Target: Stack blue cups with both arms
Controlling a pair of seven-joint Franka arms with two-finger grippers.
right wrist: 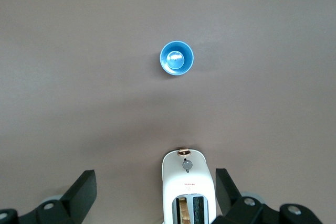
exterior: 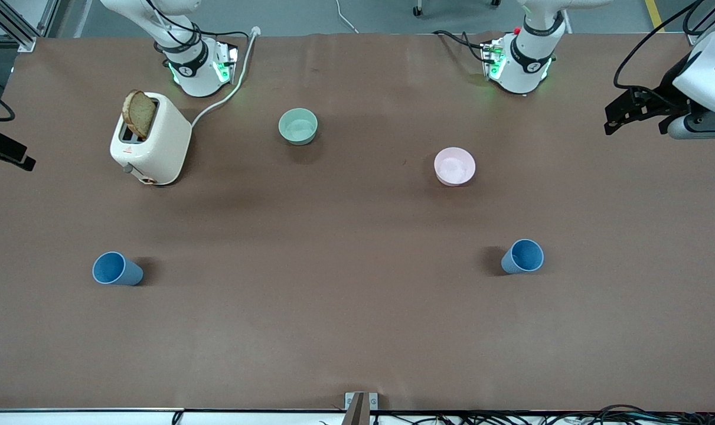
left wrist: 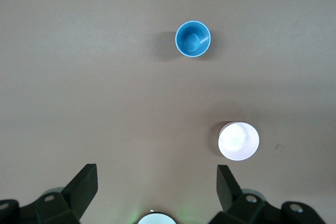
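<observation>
The table [exterior: 357,330] is covered in plain brown matte sheeting that runs to all its edges; a metal bracket [exterior: 361,406] and a tangle of cables sit along the edge nearest the front camera.

Closest to that edge stand the two blue cups, both upright and well apart: one blue cup [exterior: 116,269] toward the right arm's end, the other blue cup [exterior: 522,257] toward the left arm's end.

Farther from the camera sits a pink bowl [exterior: 454,166], then a mint-green bowl [exterior: 298,126], and a white toaster [exterior: 150,139] with a slice of bread [exterior: 139,113] sticking up from its slot.

Grey floor shows past the edge where the arm bases stand.

The left gripper [left wrist: 157,192] hangs high over the pink bowl's area, fingers spread wide, holding nothing. The right gripper [right wrist: 156,195] hangs over the toaster, likewise spread and empty.
</observation>
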